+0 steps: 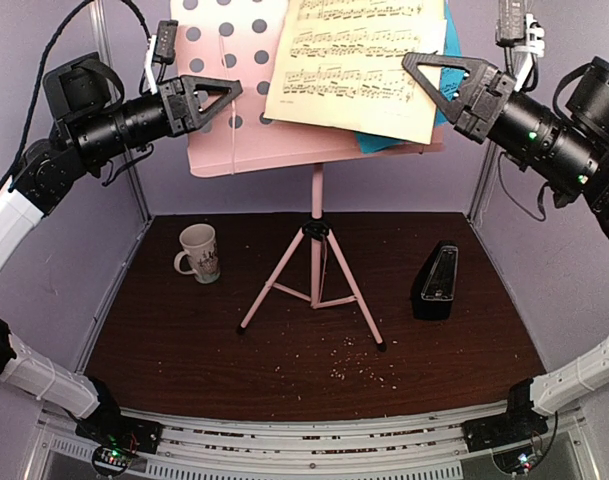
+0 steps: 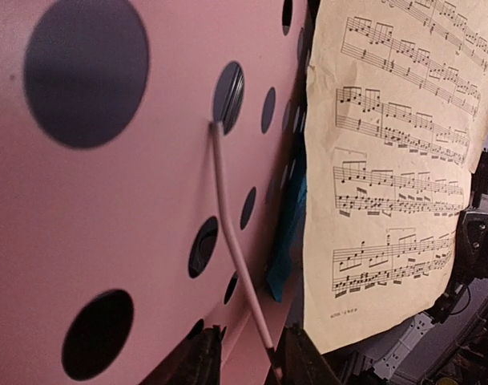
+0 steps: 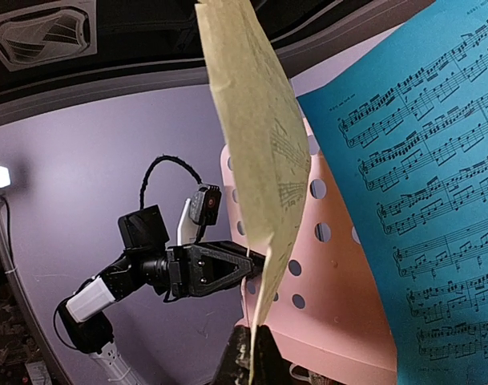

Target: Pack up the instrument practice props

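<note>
The pink perforated music stand stands on tripod legs mid-table, its desk raised high. A yellow sheet-music page lies on the desk over a blue page. My right gripper is shut on the yellow page's right edge, with the fingertips pinching it, and the page peels away from the blue page. My left gripper is closed on the desk's pink wire page-holder. The black pyramid metronome stands on the table at the right.
A beige mug stands on the dark table left of the tripod. Crumbs lie scattered in front of the tripod legs. Purple walls enclose the table on three sides.
</note>
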